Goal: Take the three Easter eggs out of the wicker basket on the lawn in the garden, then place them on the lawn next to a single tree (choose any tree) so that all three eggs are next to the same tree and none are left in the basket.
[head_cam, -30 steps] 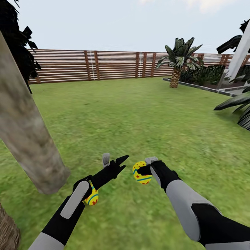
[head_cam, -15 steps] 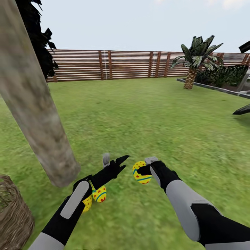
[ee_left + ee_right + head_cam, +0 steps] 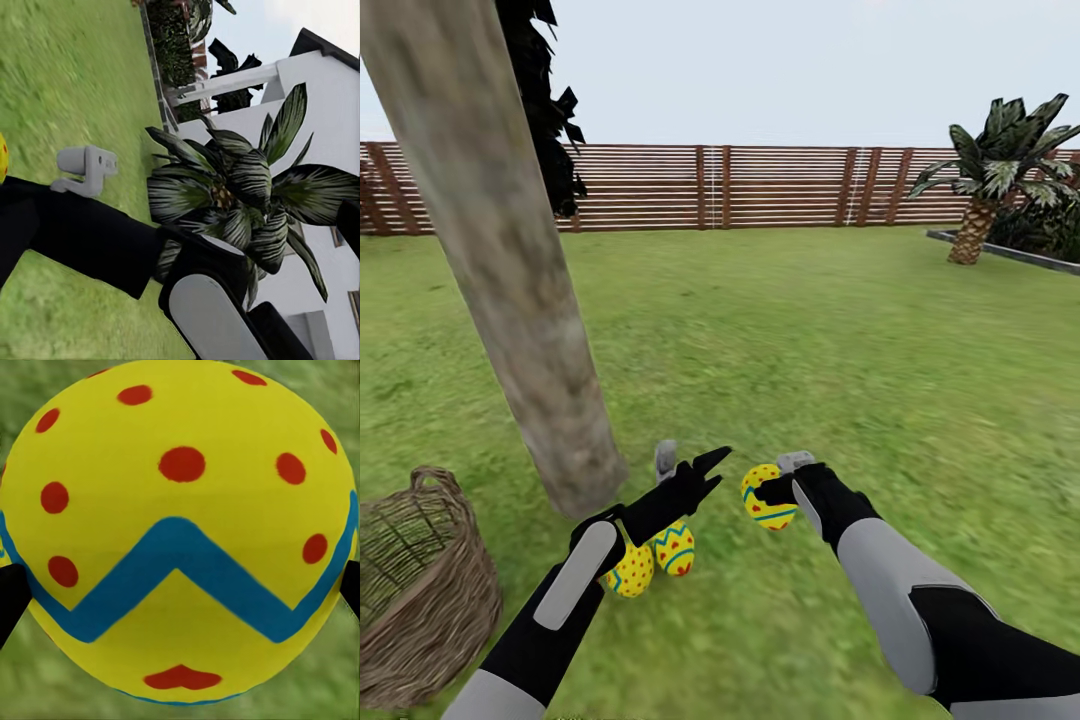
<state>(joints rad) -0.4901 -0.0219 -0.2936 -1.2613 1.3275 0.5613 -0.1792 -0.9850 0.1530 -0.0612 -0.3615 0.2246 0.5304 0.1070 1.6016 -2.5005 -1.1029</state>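
Woven wicker basket point(image 3: 420, 600), matt eggs point(image 3: 675, 550)

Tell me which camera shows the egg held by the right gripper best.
The right wrist view: the held egg shows close up there, with zigzag band and red dots sharp, and dark fingertips at its sides. The head view shows it small, in the right gripper. The left wrist view catches a yellow sliver at its edge.

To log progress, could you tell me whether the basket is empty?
Cannot tell: the basket shows bare weave, but is cut off by the frame edge.
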